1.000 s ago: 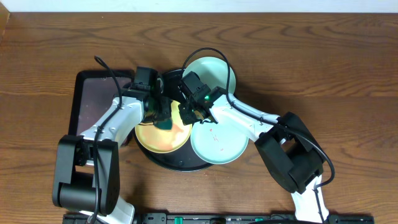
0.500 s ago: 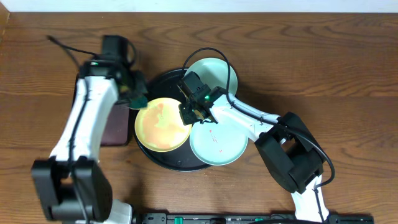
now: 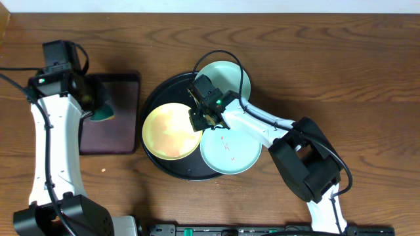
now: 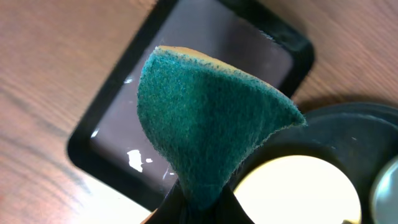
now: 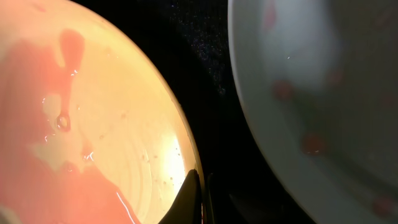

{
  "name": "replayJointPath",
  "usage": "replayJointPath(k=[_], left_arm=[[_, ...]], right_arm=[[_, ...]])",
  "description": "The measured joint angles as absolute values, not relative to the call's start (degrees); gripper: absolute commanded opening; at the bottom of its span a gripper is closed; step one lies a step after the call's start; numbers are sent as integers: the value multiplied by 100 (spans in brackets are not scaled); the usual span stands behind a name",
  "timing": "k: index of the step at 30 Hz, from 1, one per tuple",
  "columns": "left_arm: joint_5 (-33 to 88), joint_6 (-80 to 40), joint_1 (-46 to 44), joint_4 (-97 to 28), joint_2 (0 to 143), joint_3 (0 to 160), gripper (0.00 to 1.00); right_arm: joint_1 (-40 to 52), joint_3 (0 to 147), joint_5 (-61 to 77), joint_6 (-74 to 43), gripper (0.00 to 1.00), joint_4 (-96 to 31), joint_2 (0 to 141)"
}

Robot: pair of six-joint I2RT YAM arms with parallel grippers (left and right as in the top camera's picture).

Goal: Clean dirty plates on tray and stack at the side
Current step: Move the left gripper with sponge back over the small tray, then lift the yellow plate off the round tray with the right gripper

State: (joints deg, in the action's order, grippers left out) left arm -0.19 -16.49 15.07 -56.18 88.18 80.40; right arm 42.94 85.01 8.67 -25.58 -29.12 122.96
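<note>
The round black tray (image 3: pixel 167 88) holds three plates. The pale yellow plate (image 3: pixel 169 132) lies at its left, with a wet reddish film on it in the right wrist view (image 5: pixel 74 124). One mint plate (image 3: pixel 231 149) lies at the right and another (image 3: pixel 226 72) at the back. My right gripper (image 3: pixel 199 118) is shut on the yellow plate's right rim (image 5: pixel 193 180). My left gripper (image 3: pixel 92 105) is shut on the teal sponge (image 4: pixel 205 124) and holds it over the rectangular dark tray (image 3: pixel 115 124).
The rectangular dark tray (image 4: pixel 124 106) lies left of the round tray, with small white specks on it. Bare wooden table (image 3: pixel 341 72) lies to the right and behind. The right arm's cable loops over the back mint plate.
My left arm has swung left with the sponge, off the yellow plate and over to the rectangular tray. The right gripper has stayed on the yellow plate's rim.
</note>
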Motion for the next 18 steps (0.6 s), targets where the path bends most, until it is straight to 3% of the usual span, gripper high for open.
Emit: replayJointPath(k=[10, 18], left_arm=[[-38, -1649, 1612, -5664, 8818, 8040, 8], [-40, -1649, 1612, -5664, 8818, 8040, 7]], right_arm=[[4377, 8514, 513, -2193, 1, -3061, 11983], [4831, 8543, -1173, -1568, 1, -3186, 11021]])
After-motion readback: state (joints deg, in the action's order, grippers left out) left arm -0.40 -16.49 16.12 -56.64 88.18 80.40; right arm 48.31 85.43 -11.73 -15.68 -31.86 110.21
